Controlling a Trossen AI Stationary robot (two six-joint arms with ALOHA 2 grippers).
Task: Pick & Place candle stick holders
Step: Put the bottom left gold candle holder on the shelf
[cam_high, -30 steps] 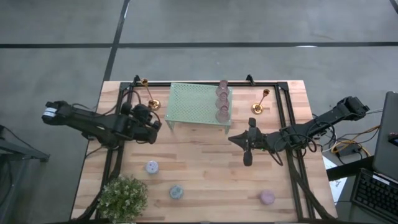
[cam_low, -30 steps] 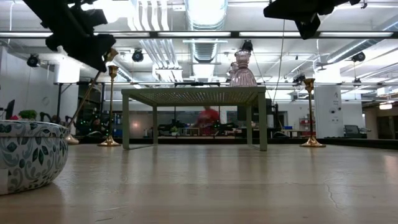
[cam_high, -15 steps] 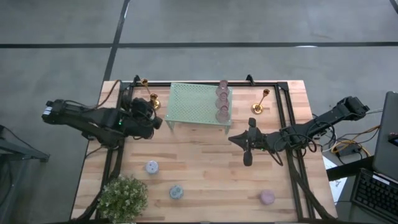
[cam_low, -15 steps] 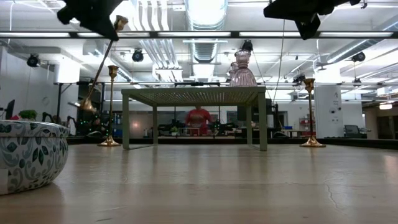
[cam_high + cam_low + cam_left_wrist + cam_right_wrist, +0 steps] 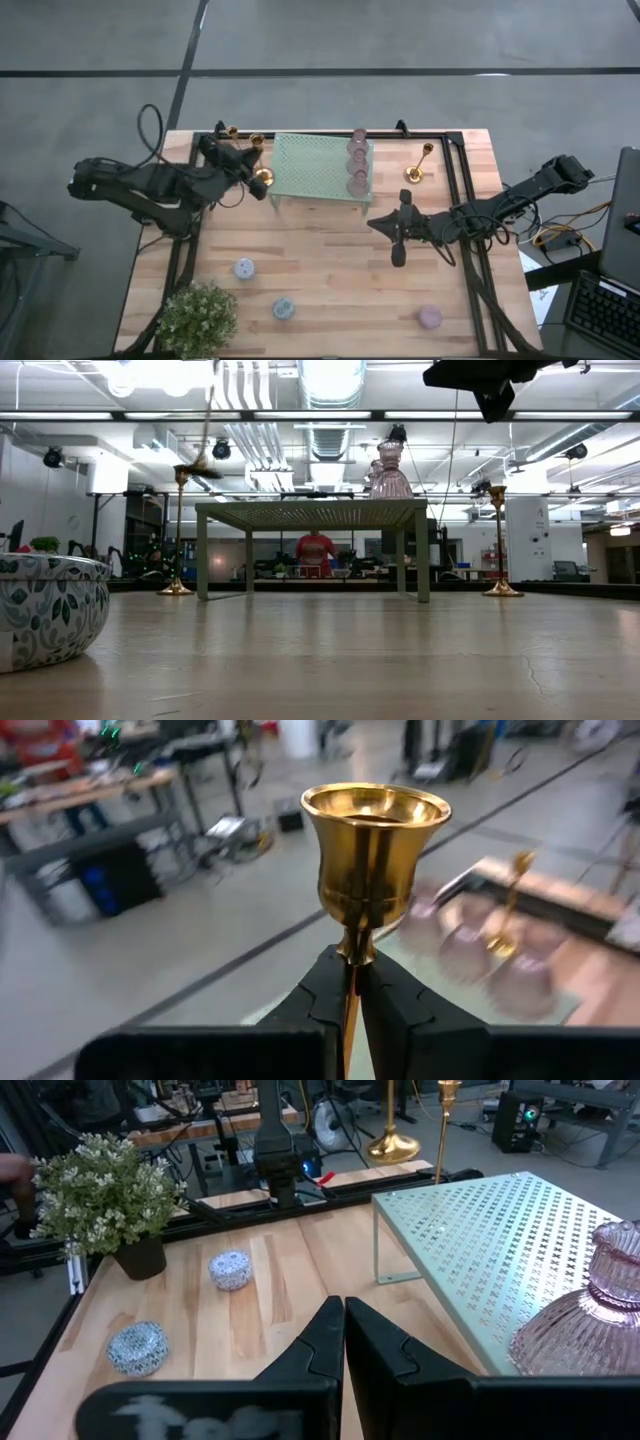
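Fingers (image 5: 385, 1010) of the left arm pinch a gold candlestick (image 5: 372, 850) by its stem, upright, beside the green rack's (image 5: 315, 168) left edge; the right arm's closed fingers (image 5: 375, 1348) wait mid-worktop.

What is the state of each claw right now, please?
Left claw: closed on the gold candlestick, lifted beside the mint-green rack.
Right claw: closed, holding nothing, above the table.

Bright ceiling lights (image 5: 330, 378) glare in the low view; the left wrist view's background smears with blur, shadows soft
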